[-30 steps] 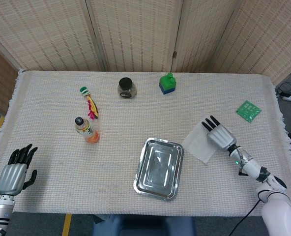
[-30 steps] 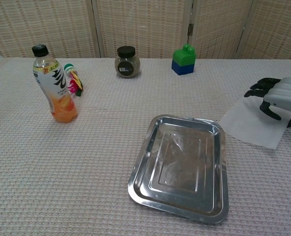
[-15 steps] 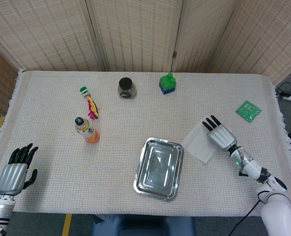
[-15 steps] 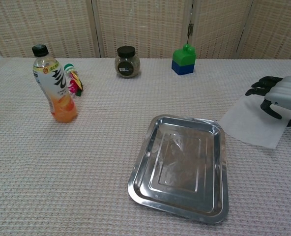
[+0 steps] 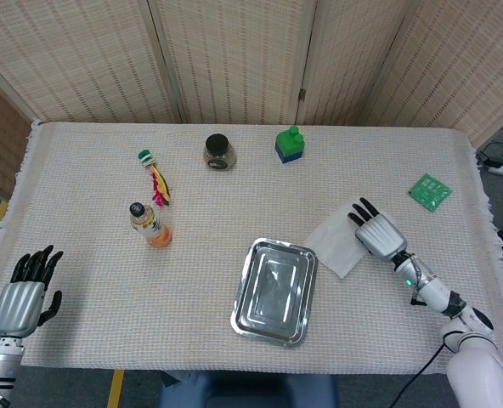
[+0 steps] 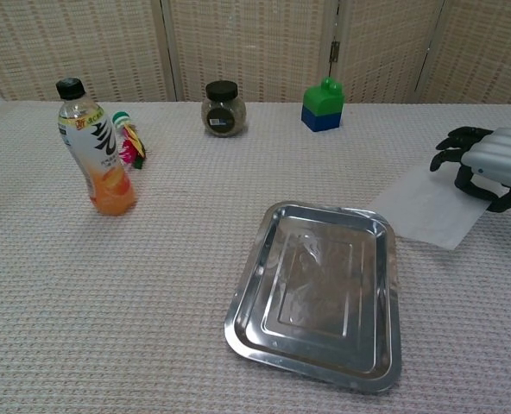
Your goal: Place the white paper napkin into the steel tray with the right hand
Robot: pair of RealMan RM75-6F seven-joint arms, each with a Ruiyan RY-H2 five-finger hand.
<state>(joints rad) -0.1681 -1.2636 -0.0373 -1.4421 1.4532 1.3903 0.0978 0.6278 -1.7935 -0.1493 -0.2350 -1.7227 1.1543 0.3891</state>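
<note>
Dragged a bit toward the tray [image 5: 274, 290], the napkin [image 5: 337, 243] now lies flat on the cloth with its near corner just beside the tray's right rim, where a second ago it sat farther right. My right hand [image 5: 377, 232] is turned on its side at the napkin's right edge, thumb and fingers closing on the paper, gripping rather than pressing. From the chest view I see those dark fingertips [image 6: 452, 158] bent down; only the head view shows my left hand [image 5: 19, 299], fingers apart, holding nothing, at the table's near left edge.
</note>
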